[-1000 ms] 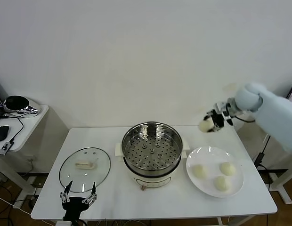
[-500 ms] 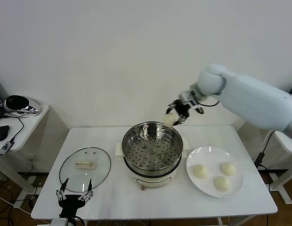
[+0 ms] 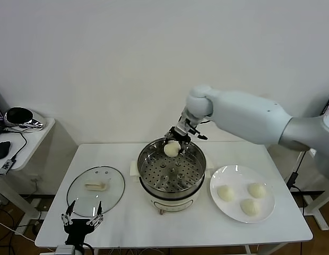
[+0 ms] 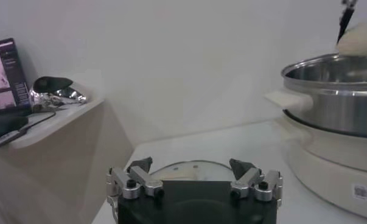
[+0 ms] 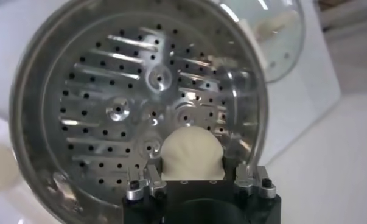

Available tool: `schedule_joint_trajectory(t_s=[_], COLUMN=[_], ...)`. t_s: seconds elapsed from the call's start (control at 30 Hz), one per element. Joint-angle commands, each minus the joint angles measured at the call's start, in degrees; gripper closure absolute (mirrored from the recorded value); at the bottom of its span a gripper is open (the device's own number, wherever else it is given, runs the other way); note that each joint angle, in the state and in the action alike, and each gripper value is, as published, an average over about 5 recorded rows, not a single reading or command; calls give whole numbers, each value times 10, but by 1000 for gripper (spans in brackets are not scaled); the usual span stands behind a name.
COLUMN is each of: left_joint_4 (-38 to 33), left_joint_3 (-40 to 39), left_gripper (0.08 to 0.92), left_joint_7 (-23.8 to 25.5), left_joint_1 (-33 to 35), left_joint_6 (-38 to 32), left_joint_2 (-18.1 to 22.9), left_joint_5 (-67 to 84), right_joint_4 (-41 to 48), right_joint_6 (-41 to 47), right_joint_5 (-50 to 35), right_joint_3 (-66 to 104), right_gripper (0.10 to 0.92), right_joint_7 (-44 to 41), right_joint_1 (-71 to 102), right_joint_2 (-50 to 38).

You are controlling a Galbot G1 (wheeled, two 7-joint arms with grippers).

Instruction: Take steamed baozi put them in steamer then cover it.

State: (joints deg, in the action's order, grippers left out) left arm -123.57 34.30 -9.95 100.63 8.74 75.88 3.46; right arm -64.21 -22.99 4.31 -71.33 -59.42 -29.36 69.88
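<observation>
My right gripper (image 3: 173,142) is shut on a cream-white baozi (image 3: 171,149) and holds it over the far side of the steamer (image 3: 148,154). The right wrist view shows that baozi (image 5: 192,152) between the fingers above the perforated steel tray (image 5: 110,91). Three more baozi (image 3: 225,193) lie on the flat white plate (image 3: 233,175) to the right of the steamer. The glass cover (image 3: 95,188) with its cream handle lies on the table to the left of the steamer. My left gripper (image 3: 81,221) is open and empty at the front table edge, just before the cover (image 4: 189,169).
The white table (image 3: 170,226) carries everything. A side table (image 3: 26,141) with a shiny dark object and cables stands at the far left. The steamer's side handle (image 4: 286,100) shows in the left wrist view.
My right arm swung left with the baozi, from beyond the plate to above the steamer's far side, and lowered it. My left gripper shifted slightly at the front edge.
</observation>
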Motion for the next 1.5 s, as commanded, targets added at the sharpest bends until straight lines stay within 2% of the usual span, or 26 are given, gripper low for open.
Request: schedule_joint_trajectory(t_s=[0.03, 0.5, 0.77, 0.9, 1.03, 1.23, 1.37, 1.5], left_joint_4=[1, 5, 2, -3, -10, -16, -23, -29], left_joint_3=[0, -2, -2, -1, -1, -2, -1, -2], left_gripper=[177, 177, 177, 177, 177, 177, 177, 177], left_joint_7=[0, 1, 0, 0, 1, 3, 4, 5], left_joint_1=[0, -3, -2, -1, 1, 1, 1, 2], left_joint_6=[0, 0, 0, 1, 2, 4, 8, 9], left_joint_2=[0, 1, 3, 3, 2, -2, -8, -13], left_joint_5=[0, 1, 0, 0, 0, 1, 2, 3], right_joint_4=[21, 73, 87, 64, -12, -156, -241, -308], right_joint_6=[-56, -84, -91, -74, -1, 194, 306, 400], right_joint_5=[64, 120, 114, 66, -40, -172, -212, -209], right_joint_3=[-15, 1, 6, 2, -22, -67, -91, -102], right_gripper=[415, 406, 230, 205, 203, 203, 203, 203], right_joint_7=[8, 26, 42, 37, 4, -41, -45, -37], right_joint_1=[10, 43, 51, 32, -30, -129, -178, -201], right_joint_2=[25, 42, 43, 31, -9, -119, -206, -294])
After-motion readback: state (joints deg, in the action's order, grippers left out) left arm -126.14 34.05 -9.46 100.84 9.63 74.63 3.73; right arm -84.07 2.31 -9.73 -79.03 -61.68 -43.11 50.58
